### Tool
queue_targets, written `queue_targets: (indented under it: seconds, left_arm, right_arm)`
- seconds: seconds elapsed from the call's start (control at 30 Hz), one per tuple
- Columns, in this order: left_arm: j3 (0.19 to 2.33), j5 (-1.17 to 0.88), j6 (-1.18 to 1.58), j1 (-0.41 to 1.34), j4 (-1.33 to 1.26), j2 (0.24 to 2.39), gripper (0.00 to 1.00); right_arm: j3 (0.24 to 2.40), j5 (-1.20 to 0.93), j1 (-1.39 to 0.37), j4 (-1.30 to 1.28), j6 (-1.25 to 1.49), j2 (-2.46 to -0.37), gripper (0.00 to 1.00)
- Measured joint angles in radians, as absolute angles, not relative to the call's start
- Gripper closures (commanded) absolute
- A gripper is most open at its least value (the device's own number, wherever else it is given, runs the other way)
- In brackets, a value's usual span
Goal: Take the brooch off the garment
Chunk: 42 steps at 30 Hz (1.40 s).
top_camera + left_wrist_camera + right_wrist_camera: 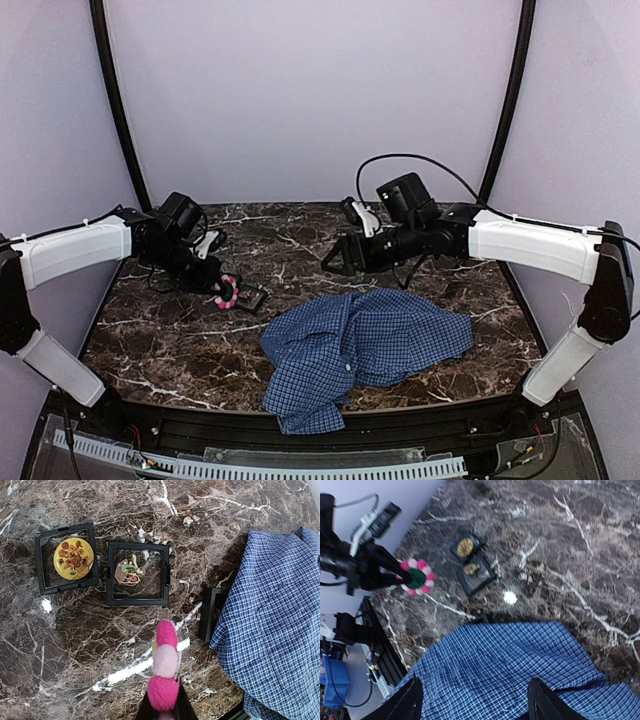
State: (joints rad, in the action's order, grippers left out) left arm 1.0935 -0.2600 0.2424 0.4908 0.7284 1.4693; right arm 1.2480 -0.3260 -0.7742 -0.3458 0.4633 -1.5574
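Left of the crumpled blue checked shirt [370,345], near the black tray [137,601], a pink flower brooch [165,670] is held off the cloth, clamped in the left gripper [162,706], likely for stowing, while the right gripper [475,700] is spread wide above the shirt, nothing held.

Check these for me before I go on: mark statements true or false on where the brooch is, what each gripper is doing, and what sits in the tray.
1. The left gripper is shut on the pink brooch. True.
2. The brooch is pinned to the blue shirt. False: it is off the shirt, held over the marble table.
3. The right gripper is clamped on the shirt. False: its jaws stand apart, gripping nothing.
4. Two slots of the black tray hold pins, a yellow round pin and a brownish pin. True.
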Motion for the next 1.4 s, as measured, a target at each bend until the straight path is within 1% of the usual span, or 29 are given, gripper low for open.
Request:
queue_targets:
  seconds: [0.07,0.2,0.27,0.4,0.53,0.57,0.6,0.67,0.77,0.8,0.87,0.97,1.07,1.27,1.33,1.4]
  left_arm:
    - [1.091,-0.257,0.245,0.491,0.726,1.461,0.99]
    - [1.072,-0.258,0.261,0.491,0.713,1.427,0.99]
    - [1.068,-0.260,0.266,0.491,0.707,1.420,0.99]
    - [1.061,-0.262,0.270,0.491,0.698,1.419,0.99]
    - [1.059,-0.269,0.270,0.491,0.696,1.419,0.99]
    - [1.058,-0.269,0.270,0.491,0.696,1.417,0.99]
    - [1.057,-0.269,0.270,0.491,0.696,1.415,0.99]
    - [1.050,-0.269,0.270,0.491,0.696,1.402,0.99]
    - [1.040,-0.269,0.270,0.491,0.695,1.381,0.99]
    - [1.039,-0.269,0.270,0.491,0.696,1.378,0.99]
    - [1.038,-0.269,0.272,0.491,0.693,1.376,0.99]
    - [1.036,-0.269,0.273,0.491,0.684,1.376,0.99]
    - [1.026,-0.269,0.273,0.491,0.671,1.375,0.99]
    - [1.003,-0.268,0.262,0.491,0.648,1.375,0.99]
    - [1.003,-0.260,0.253,0.491,0.642,1.375,0.99]
    - [1.005,-0.243,0.242,0.494,0.640,1.374,0.99]
  right_arm:
    - [1.263,-0.250,-0.830,-0.422,0.448,-1.598,0.23]
    - [1.256,-0.102,-0.896,-0.565,0.459,-1.622,0.09]
    - [1.251,-0.050,-0.900,-0.604,0.479,-1.615,0.06]
    - [1.246,-0.020,-0.898,-0.636,0.519,-1.614,0.05]
    - [1.240,-0.073,-0.898,-0.603,0.559,-1.638,0.07]
    - [1.242,-0.083,-0.898,-0.596,0.566,-1.654,0.09]
    - [1.246,-0.089,-0.898,-0.597,0.571,-1.670,0.16]
    - [1.255,-0.097,-0.898,-0.597,0.579,-1.714,0.37]
    - [1.256,-0.115,-0.898,-0.599,0.590,-1.763,0.79]
    - [1.256,-0.119,-0.898,-0.600,0.590,-1.771,0.89]
    - [1.259,-0.128,-0.896,-0.607,0.593,-1.772,1.00]
    - [1.301,-0.122,-0.891,-0.646,0.606,-1.750,1.00]
    - [1.427,-0.035,-0.891,-0.748,0.604,-1.694,1.00]
    - [1.804,0.324,-0.855,-0.933,0.554,-1.584,1.00]
    - [1.875,0.453,-0.817,-0.970,0.535,-1.572,1.00]
    - [1.888,0.549,-0.777,-0.981,0.524,-1.571,1.00]
